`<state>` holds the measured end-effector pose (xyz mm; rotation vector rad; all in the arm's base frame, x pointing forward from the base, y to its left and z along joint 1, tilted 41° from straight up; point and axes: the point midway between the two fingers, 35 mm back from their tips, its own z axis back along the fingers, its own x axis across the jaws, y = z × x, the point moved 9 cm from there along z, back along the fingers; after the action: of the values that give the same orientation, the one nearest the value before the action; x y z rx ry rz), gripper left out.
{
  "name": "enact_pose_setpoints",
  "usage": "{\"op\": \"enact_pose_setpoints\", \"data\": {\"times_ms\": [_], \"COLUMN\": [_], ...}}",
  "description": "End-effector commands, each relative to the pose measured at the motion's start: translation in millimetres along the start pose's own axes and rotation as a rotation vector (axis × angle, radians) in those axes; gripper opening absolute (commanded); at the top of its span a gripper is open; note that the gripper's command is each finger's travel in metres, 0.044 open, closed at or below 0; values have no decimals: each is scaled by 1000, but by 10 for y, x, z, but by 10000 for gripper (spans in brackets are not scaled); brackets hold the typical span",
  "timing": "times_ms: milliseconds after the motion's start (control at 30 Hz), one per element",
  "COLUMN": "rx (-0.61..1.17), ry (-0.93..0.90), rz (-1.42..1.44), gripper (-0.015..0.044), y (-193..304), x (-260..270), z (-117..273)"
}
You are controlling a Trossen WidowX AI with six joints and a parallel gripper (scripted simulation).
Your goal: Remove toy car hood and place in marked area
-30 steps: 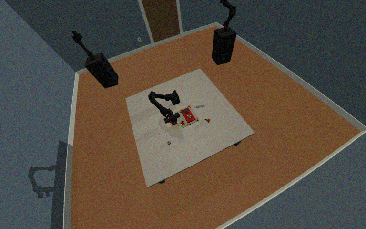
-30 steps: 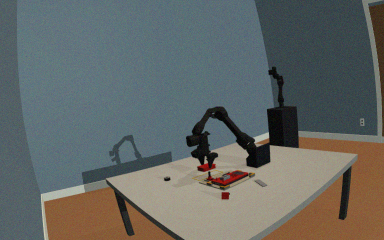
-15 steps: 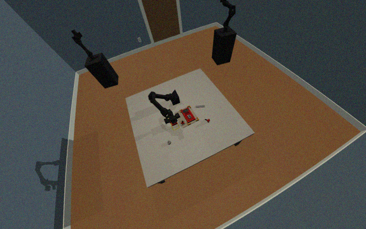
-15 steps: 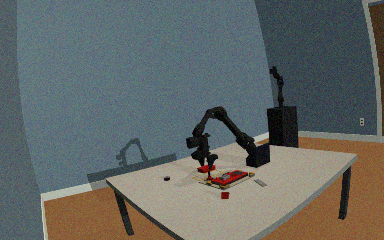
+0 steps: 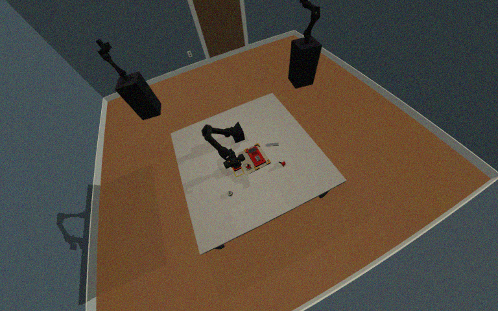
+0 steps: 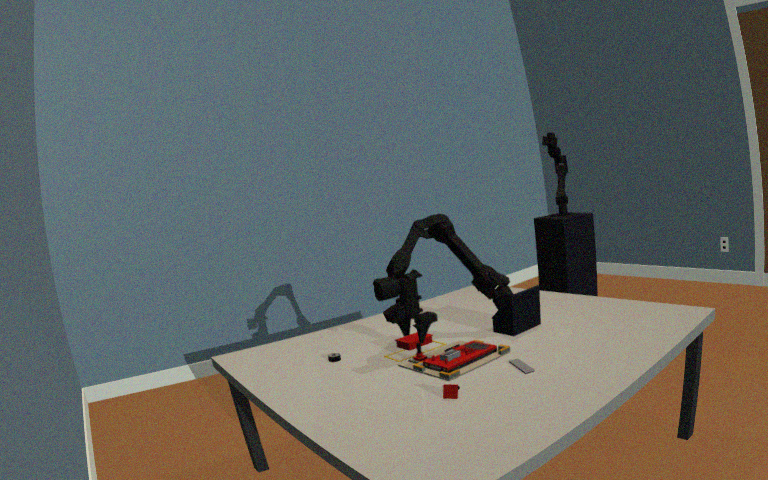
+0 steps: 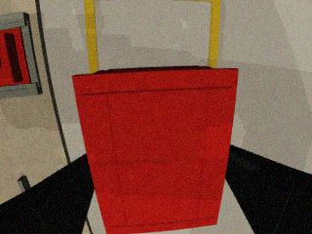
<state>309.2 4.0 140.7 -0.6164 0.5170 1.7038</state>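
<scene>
The red hood point(image 5: 237, 168) point(image 6: 408, 341) point(image 7: 156, 117) is held level in my gripper point(image 5: 235, 166) point(image 6: 413, 341) point(image 7: 158, 155), which is shut on its two long sides. The hood is off the car and appears to hang a little above the table. The yellow outline of the marked area point(image 5: 239, 175) point(image 7: 92, 39) shows past the hood's far edge in the wrist view; the hood hides the rest there. The red toy car point(image 5: 261, 161) point(image 6: 480, 348) sits beside the marked area with a grey block exposed in it.
The car's beige board point(image 7: 29, 141) carries a small red piece in a grey frame point(image 7: 33, 54), close beside the gripper. A red piece point(image 5: 283, 164) point(image 6: 450, 391), a grey bar point(image 5: 272, 144) point(image 6: 521, 366) and a small dark round part point(image 5: 230, 192) point(image 6: 334, 357) lie farther out.
</scene>
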Motion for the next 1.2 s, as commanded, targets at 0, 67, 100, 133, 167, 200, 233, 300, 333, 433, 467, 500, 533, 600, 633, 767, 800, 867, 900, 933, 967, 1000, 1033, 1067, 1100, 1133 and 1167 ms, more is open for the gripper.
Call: {"op": "enact_pose_setpoints", "data": {"times_ms": [0,67,100,133,167,200,233,300,333,433,467,500,533,600,633,767,800,867,900,933,967,1000,1033,1067,1100,1133,1167], "rx": [2,2,2,2,2,2,2,2,2,2,2,2,2,2,2,2,2,2,2,3,3,3,3,3,3,3,3], "ry": [3,3,3,3,3,3,3,3,3,3,3,3,3,3,3,3,3,4,4,4,4,4,4,4,4,4,4], "rz": [5,5,5,5,5,5,5,5,5,5,5,5,5,5,5,5,5,5,5,5,5,5,5,5,5,5,5], "gripper": [0,0,0,0,0,0,0,0,0,0,0,0,0,0,0,0,0,0,0,0,0,0,0,0,0,0,0], "y": [6,6,6,6,6,5,5,5,5,5,5,5,5,5,5,5,5,5,5,6,6,6,6,6,6,6,7], "x": [1,1,1,0,0,0,0,0,0,0,0,0,0,0,0,0,0,0,0,0,0,0,0,-1,-1,-1,-1], "z": [-17,-23,-26,-31,-36,-41,-46,-56,-61,-75,-80,-85,-90,-100,-105,-124,-129,-139,-144,-149,-154,-159,-163,-168,-173,-178,-183]}}
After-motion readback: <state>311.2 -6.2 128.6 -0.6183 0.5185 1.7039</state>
